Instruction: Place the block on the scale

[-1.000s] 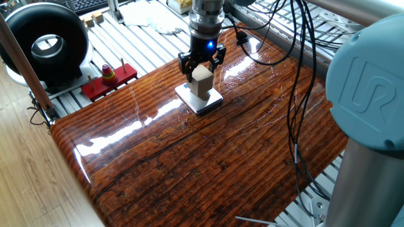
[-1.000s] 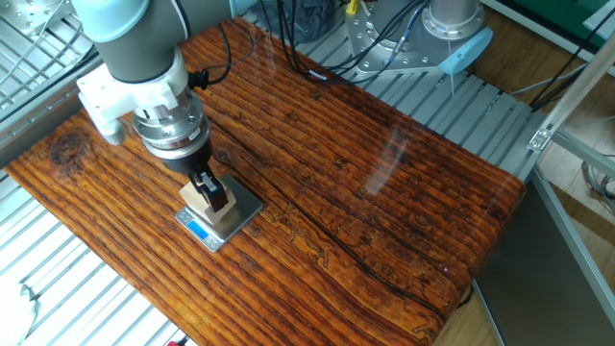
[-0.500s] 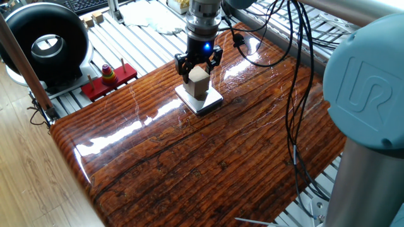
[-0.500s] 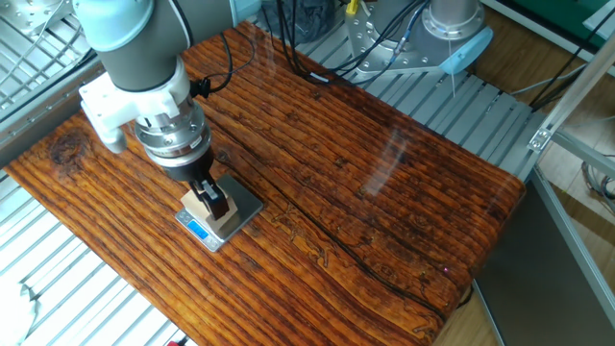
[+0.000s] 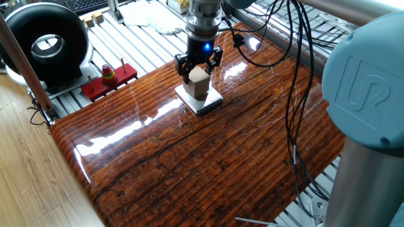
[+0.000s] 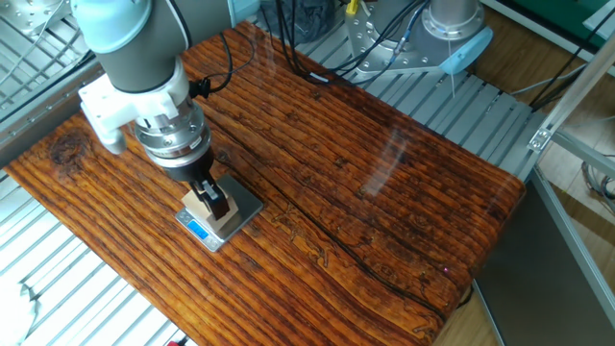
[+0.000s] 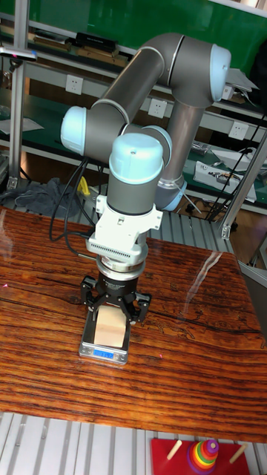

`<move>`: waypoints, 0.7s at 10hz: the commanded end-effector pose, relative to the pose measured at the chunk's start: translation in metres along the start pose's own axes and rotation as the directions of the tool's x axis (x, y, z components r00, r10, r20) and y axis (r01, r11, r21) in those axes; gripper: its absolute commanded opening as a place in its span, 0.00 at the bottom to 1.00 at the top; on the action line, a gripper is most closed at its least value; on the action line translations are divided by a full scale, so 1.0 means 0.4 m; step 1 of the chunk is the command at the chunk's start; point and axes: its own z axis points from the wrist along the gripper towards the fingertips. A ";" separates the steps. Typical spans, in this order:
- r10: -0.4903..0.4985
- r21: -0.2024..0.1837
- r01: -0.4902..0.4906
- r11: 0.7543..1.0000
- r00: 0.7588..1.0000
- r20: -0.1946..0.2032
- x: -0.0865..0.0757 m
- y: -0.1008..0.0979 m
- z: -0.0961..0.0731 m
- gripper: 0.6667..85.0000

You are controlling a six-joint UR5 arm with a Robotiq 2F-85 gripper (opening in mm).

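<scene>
little moved: one open claw point(image 5: 199, 74) stands around one block point(image 5: 199, 82) on one scale point(image 5: 199, 99).

A plain light tan wooden cube point(image 5: 199, 81) shows pale, unpatterned faces. Under it lies a flat square silver-white scale point(image 7: 104, 348) with a small blue display strip. The black 2-finger gripper point(image 5: 199, 70) carries a glowing blue light on its body. The glossy tabletop point(image 6: 384, 183) is reddish-brown wood, striped with dark grain lines and white glare streaks. The robot arm point(image 7: 141, 119) is grey with pale blue joint caps. A red base point(image 5: 108, 81) holds stacked rings in red, yellow and green. A black ring-shaped lamp point(image 5: 44, 44) has a white centre.
</scene>
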 end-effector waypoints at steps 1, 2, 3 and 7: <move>0.008 -0.015 -0.008 1.000 1.000 -0.008 0.003 0.005 -0.002 0.48; 0.008 -0.017 -0.008 1.000 1.000 -0.008 0.003 0.006 -0.002 0.51; 0.013 -0.023 -0.013 1.000 1.000 -0.010 0.005 0.010 -0.002 0.53; 0.004 -0.012 -0.004 1.000 1.000 -0.012 0.007 0.004 -0.001 0.67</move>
